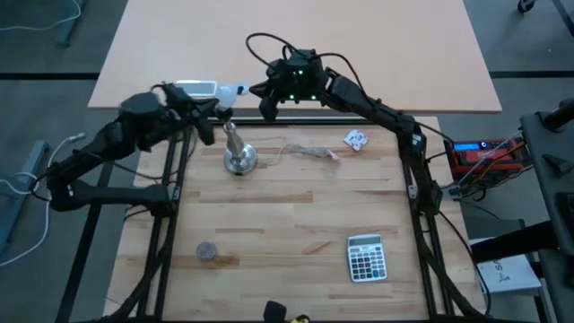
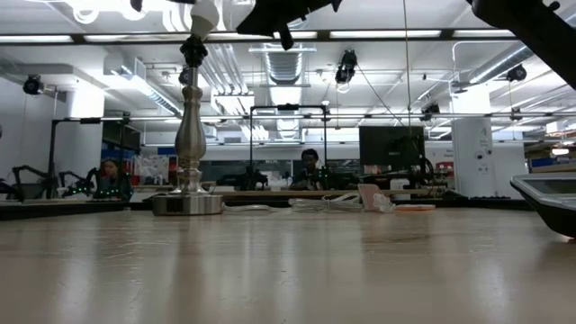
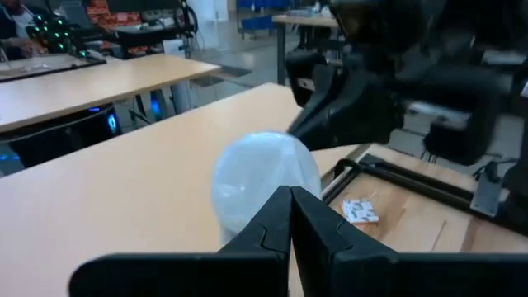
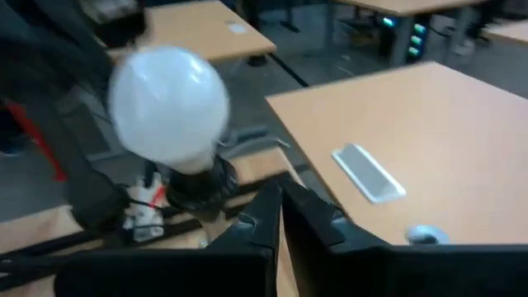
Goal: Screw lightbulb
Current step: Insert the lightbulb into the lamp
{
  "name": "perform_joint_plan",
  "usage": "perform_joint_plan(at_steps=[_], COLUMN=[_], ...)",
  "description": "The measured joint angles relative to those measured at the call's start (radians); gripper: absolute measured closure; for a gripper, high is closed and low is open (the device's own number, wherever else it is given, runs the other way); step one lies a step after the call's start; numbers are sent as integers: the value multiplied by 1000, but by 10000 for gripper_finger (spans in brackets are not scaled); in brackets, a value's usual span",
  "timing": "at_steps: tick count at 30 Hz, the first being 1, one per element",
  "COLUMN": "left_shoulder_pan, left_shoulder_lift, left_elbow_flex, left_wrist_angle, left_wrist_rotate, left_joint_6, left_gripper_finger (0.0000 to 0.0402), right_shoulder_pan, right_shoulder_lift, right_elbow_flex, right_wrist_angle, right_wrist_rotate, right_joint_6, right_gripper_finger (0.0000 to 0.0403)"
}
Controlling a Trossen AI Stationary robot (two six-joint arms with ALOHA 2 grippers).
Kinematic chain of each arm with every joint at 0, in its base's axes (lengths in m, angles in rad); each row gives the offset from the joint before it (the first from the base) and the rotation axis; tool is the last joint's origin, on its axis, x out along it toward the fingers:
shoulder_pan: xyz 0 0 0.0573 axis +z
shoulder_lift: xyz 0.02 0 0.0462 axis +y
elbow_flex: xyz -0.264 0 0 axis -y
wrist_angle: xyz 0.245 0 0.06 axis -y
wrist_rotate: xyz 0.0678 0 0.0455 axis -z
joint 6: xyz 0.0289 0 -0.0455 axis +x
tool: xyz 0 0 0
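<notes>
Because both pairs of fingers are pressed together with no gap, neither arm has hold of anything. The left gripper (image 3: 290, 198) shows its two dark fingers meeting tip to tip at the lower centre of its wrist view. The white globe of the lightbulb (image 3: 264, 177) rises right behind those tips, and whether they touch the glass cannot be told. The right gripper (image 4: 279, 198) is likewise fully closed and empty at the bottom centre of its own view, and the bulb sits apart from it in the upper left.

The lightbulb stands base down in a black socket (image 4: 194, 183) on top of the silver lamp stand (image 2: 187, 135). In the low view that stand is at the left, with the bulb cut off by the top edge. In the high view the bulb is the small white spot in the upper middle, between the two grippers. The stand's round base rests on the wooden surface (image 1: 296, 233).

I judge the bulb light, rigid and brittle, with smooth frosted glass that would slip under hard fingers. The best hold is probably across the widest part of the globe, squeezed gently, so the fingers must open wider than the globe first. Its metal screw base is hidden in the socket and cannot be gripped. The tall, narrow stand could tip under sideways force, so any turning should stay centred on its axis.
</notes>
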Motion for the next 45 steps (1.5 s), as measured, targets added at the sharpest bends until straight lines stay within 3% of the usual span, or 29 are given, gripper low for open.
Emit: perform_joint_plan(at_steps=[3, 6, 14, 18, 24, 30, 34, 37, 39, 42, 45], left_shoulder_pan=[0, 0, 1, 2, 2, 2, 2, 2, 2, 2, 2], left_shoulder_lift=[29, 40, 61, 48, 12, -19, -23, -21, -21, -17, -10], left_elbow_flex=[1, 35, 123, 174, 227, 223, 222, 220, 216, 215, 214], left_wrist_angle=[34, 25, -145, -250, -314, -316, -322, -322, -323, -326, -329], left_wrist_rotate=[-3, -72, -155, -162, -226, -236, -235, -235, -235, -235, -235], left_joint_6=[-7, -15, -14, -26, -16, -15, -54, -73, -75, -75, -74], left_gripper_finger=[401, 401, 401, 401, 401, 401, 401, 401, 401, 401, 401], right_shoulder_pan=[-3, -2, -2, -39, -147, -198, -235, -240, -238, -239, -240], right_shoulder_lift=[0, 1, 3, -8, 5, 82, 153, 167, 161, 160, 141], right_elbow_flex=[0, 0, -1, -3, -26, -150, -201, -218, -218, -220, -221], right_wrist_angle=[34, 39, 19, -113, -457, -414, -440, -456, -521, -602, -664], right_wrist_rotate=[-43, -47, -19, 2, -107, -114, -163, -257, -261, -186, -19], right_joint_6=[-4, -22, -68, -52, 1, 8, 103, 108, 81, 47, -3], right_gripper_finger=[401, 401, 402, 403, 403, 397, 361, 316, 282, 232, 188])
